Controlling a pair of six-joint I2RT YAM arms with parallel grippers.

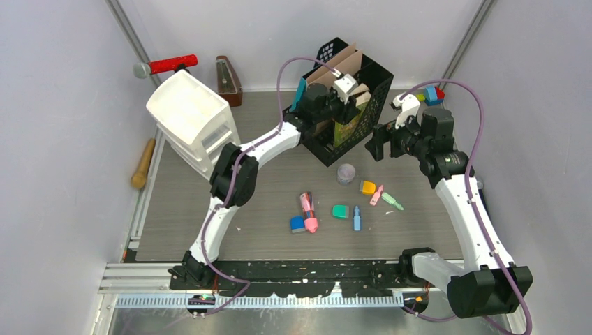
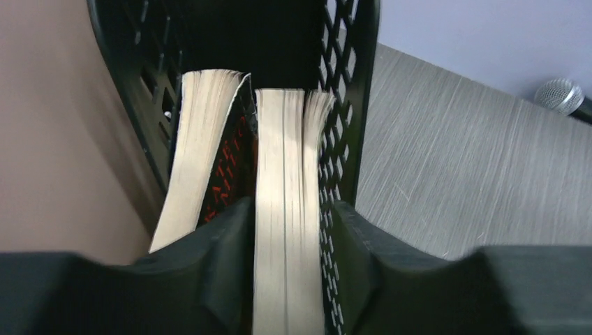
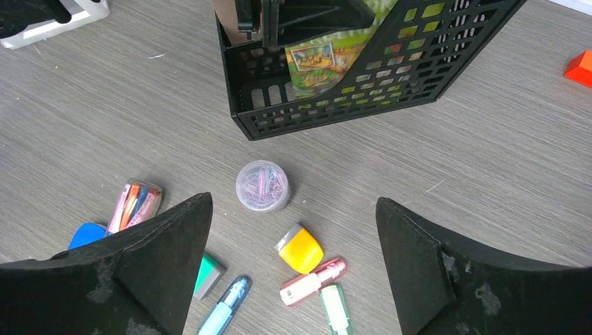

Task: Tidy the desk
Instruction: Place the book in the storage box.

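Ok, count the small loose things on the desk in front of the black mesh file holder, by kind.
Small capped markers, 3: pink marker, green marker, blue marker
Small rectangular blocks, 3: yellow block, green block, blue block
Clear round tub of paper clips: 1
Clear pack of coloured pens: 1
Total: 8

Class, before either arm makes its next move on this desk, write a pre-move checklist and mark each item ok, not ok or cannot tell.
1. The left jaws straddle the book inside the black file holder: ok.
2. The left jaws actually clamp that book: cannot tell.
3. The right jaws are open and empty: ok.
4. The paperclip jar stands upright, clear of the right jaws: ok.
5. Small items are gathered off the desk: not ok; the pink marker and yellow block lie loose.
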